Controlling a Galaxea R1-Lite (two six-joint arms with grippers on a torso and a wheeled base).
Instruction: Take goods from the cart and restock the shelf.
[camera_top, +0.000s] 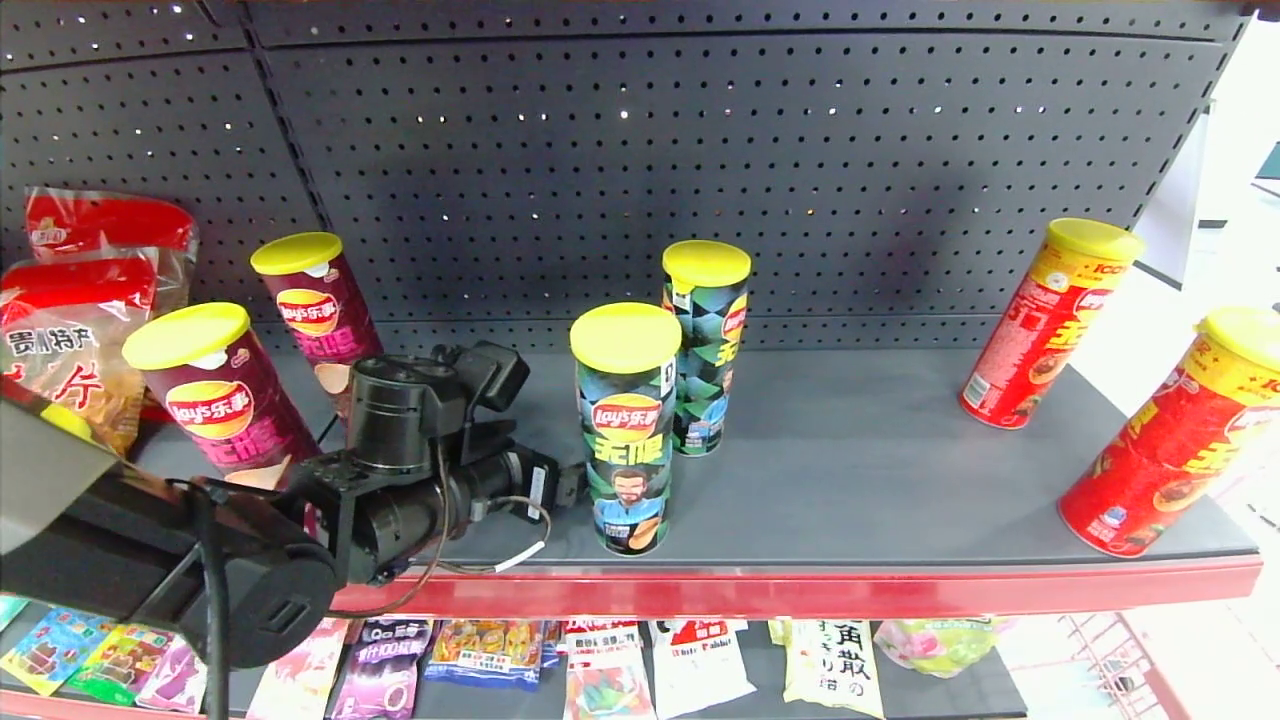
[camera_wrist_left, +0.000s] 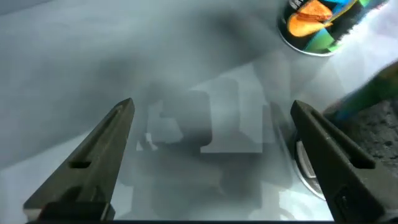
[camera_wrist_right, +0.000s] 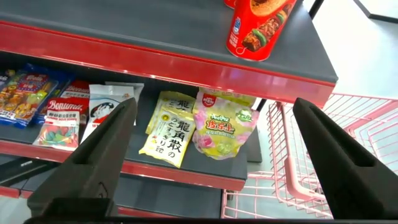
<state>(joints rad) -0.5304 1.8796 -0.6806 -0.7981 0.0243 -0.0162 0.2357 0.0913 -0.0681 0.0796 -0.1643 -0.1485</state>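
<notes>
Two green chip cans with yellow lids stand mid-shelf, one in front (camera_top: 625, 430) and one behind it (camera_top: 705, 350). My left gripper (camera_top: 568, 487) sits low over the grey shelf board (camera_top: 850, 470), just left of the front green can. In the left wrist view this gripper (camera_wrist_left: 212, 106) is open with only bare shelf between its fingers. The front can's base (camera_wrist_left: 305, 168) lies close beside one finger (camera_wrist_left: 323, 143), and the rear can (camera_wrist_left: 317, 25) is farther off. My right gripper (camera_wrist_right: 214, 102) is open and holds nothing, hanging in front of the lower shelf.
Two maroon cans (camera_top: 215, 390) and red snack bags (camera_top: 70, 320) fill the shelf's left end. Two red cans (camera_top: 1050, 320) stand at the right end, one (camera_wrist_right: 258, 28) near the front edge. Snack packets (camera_wrist_right: 227, 124) lie on the lower shelf. A pink cart (camera_wrist_right: 317, 162) stands at the right.
</notes>
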